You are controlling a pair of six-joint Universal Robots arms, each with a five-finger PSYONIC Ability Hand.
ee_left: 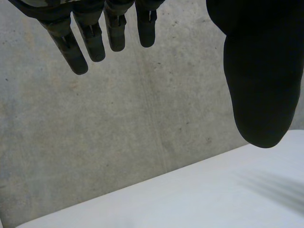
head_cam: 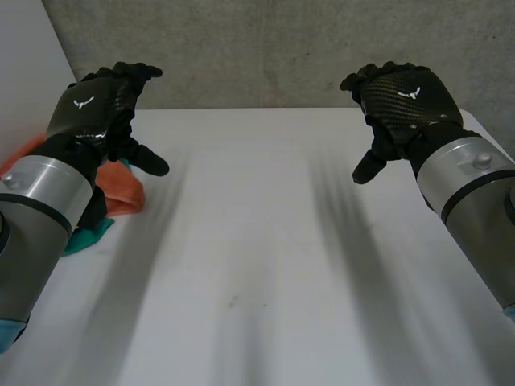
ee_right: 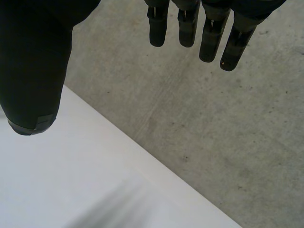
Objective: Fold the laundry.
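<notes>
An orange cloth (head_cam: 122, 189) lies bunched at the table's left edge, with a teal cloth (head_cam: 87, 236) under its near side; my left arm hides much of both. My left hand (head_cam: 100, 104) hovers above that pile, open, fingers (ee_left: 90, 40) straight and thumb (ee_left: 259, 90) apart, holding nothing. My right hand (head_cam: 402, 100) hovers over the table's far right, open too, its fingers (ee_right: 209, 38) straight and thumb (ee_right: 33, 80) spread, also empty.
The white table (head_cam: 257, 265) stretches across the view, its far edge meeting a grey concrete wall (head_cam: 265, 48). A small dark speck (head_cam: 232, 302) marks the table's middle front.
</notes>
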